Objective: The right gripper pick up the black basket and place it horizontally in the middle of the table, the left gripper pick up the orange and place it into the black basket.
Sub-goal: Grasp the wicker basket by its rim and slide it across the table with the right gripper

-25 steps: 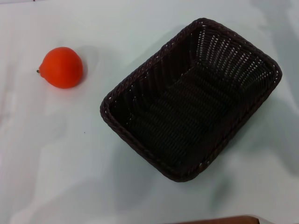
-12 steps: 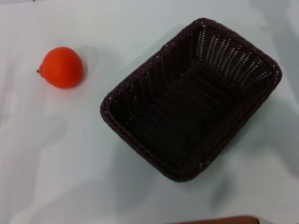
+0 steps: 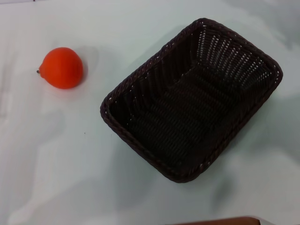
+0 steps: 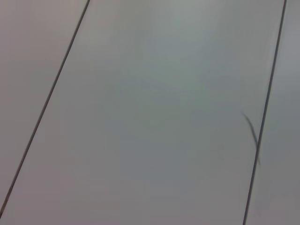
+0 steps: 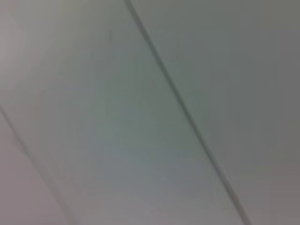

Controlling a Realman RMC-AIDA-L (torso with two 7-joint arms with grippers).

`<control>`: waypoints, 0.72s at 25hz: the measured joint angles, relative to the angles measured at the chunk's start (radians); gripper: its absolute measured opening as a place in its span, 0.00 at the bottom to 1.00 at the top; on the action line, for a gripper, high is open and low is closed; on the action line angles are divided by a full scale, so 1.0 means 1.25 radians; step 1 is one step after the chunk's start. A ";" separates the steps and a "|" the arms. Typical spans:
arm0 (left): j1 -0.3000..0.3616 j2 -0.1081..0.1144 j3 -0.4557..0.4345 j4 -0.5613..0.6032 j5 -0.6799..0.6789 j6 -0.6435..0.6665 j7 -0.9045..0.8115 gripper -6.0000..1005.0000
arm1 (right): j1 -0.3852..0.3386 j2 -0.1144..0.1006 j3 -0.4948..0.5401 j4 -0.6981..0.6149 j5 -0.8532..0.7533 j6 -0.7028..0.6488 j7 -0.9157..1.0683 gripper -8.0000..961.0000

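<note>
Lying on the pale table [image 3: 61, 159] in the head view, the black basket [image 3: 191, 100] sits right of centre, turned on a diagonal so that its long axis runs from about seven o'clock to one o'clock; its open mouth faces up, the braided rim runs whole around it, and light shows through the slatted wall at the far end; nothing lies inside it. The orange [image 3: 61, 67] rests at about ten o'clock from the basket, well apart from it, with its small nubbed stem end pointing toward nine o'clock; it touches only the table. A thin brown edge [image 3: 220, 221] shows at the six o'clock border of the head view. Neither the left gripper nor the right gripper appears in any view, so whether their fingers are spread or pressed together cannot be told; each wrist view shows only a plain grey-green surface crossed by thin dark lines [image 4: 44, 108], with no fingers and no task thing in it.
</note>
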 joint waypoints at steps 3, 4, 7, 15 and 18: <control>-0.002 0.000 0.000 0.000 0.000 0.010 0.000 0.84 | 0.018 -0.012 -0.058 -0.196 -0.168 0.083 0.214 0.95; -0.002 0.000 0.000 0.000 0.000 0.014 0.000 0.84 | 0.033 -0.018 -0.079 -0.244 -0.230 0.116 0.272 0.95; -0.003 0.000 0.000 -0.002 0.000 0.021 0.000 0.84 | 0.100 -0.038 -0.120 -0.313 -0.402 0.214 0.387 0.95; -0.008 -0.002 0.000 0.000 -0.001 0.024 0.000 0.84 | 0.215 -0.035 -0.174 -0.253 -0.682 0.260 0.425 0.95; -0.006 -0.002 0.000 0.001 -0.001 0.024 0.000 0.84 | 0.215 -0.034 -0.184 -0.187 -0.677 0.207 0.420 0.95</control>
